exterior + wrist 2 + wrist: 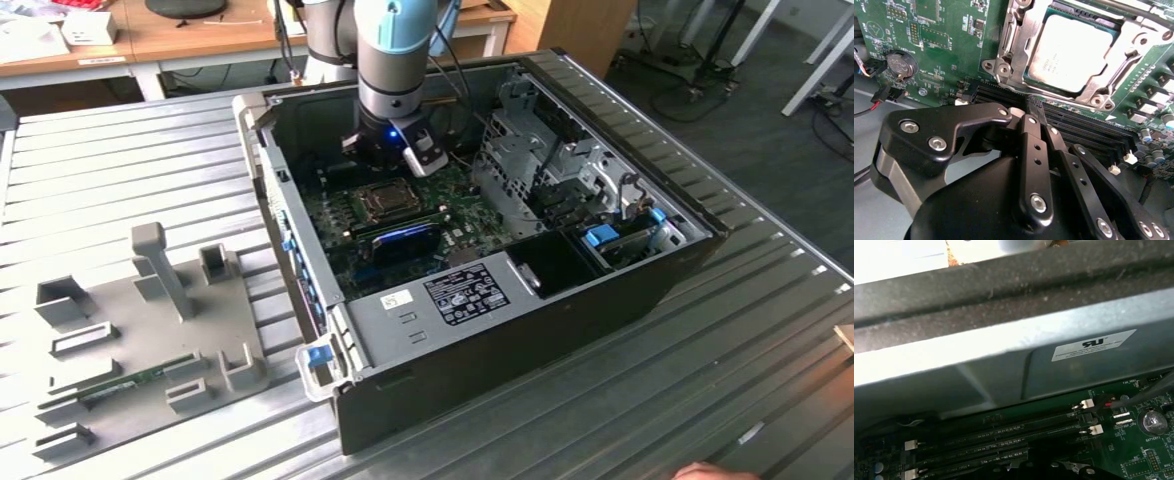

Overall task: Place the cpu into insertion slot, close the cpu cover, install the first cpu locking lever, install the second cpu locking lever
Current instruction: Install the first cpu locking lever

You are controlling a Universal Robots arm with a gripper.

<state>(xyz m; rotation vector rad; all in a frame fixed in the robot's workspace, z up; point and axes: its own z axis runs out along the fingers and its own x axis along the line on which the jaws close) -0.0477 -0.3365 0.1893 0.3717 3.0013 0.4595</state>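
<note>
Silvery-beige square cpu (1074, 52) sat in the silver-rimmed insertion slot (996, 65), framed by the thin silver cpu cover (1119, 65), just beyond our black gripper (1035, 106), whose fingers we saw pressed together, empty.

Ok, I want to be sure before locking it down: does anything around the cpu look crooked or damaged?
Nothing stands out. In the second wrist view the cpu lies flat and square, its edges parallel to the cover framing it. No damage shows on the board around it.
</note>
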